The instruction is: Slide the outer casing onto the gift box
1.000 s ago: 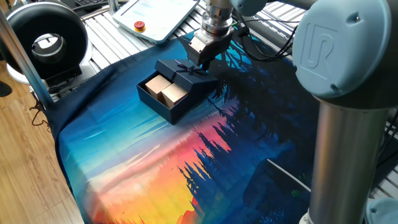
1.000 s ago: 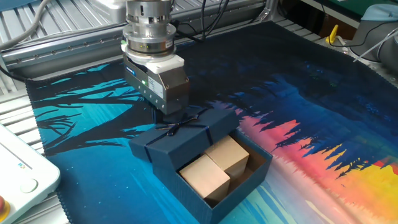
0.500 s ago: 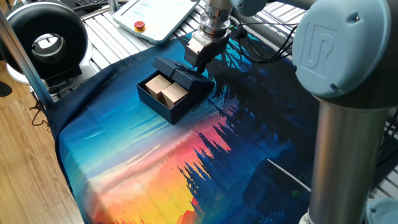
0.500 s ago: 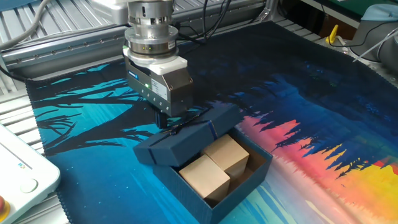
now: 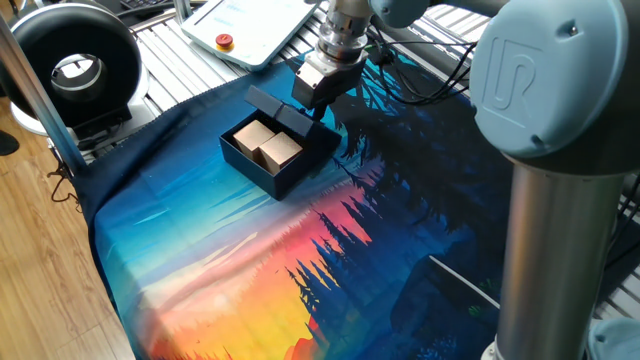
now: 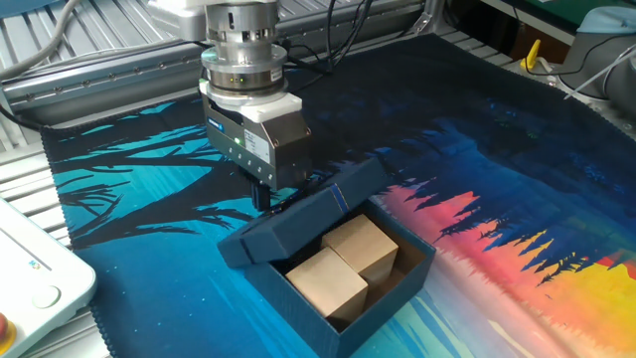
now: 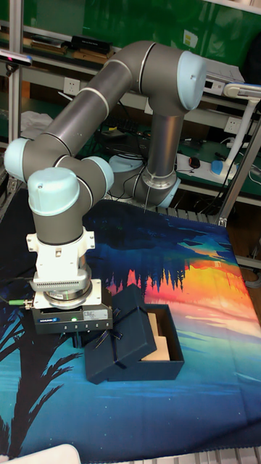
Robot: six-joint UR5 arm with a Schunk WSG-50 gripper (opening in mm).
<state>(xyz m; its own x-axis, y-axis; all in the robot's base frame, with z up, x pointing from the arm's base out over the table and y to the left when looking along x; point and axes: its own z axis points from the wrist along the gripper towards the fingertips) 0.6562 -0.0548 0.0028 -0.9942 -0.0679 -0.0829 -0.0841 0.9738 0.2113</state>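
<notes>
The gift box is a navy tray on the printed cloth with two tan blocks showing inside. The outer casing lies tilted across the tray's far-left part, its gripper-side edge tipped down beyond the tray and its opposite edge raised over the tray. My gripper stands nearly upright at the lowered edge, shut beside the casing. The one fixed view has the casing angled up behind the gift box, with my gripper just right of it. In the tall fixed view the casing overlaps the tray.
A white teach pendant lies on the metal slats behind the cloth. A black round device stands at the left. The arm's thick grey column fills the right foreground. Cables trail behind the gripper.
The gripper has moved a little sideways at the casing's lowered edge, so the casing went from lying flat on the tray to sloping steeply. The tray and blocks stayed put.
</notes>
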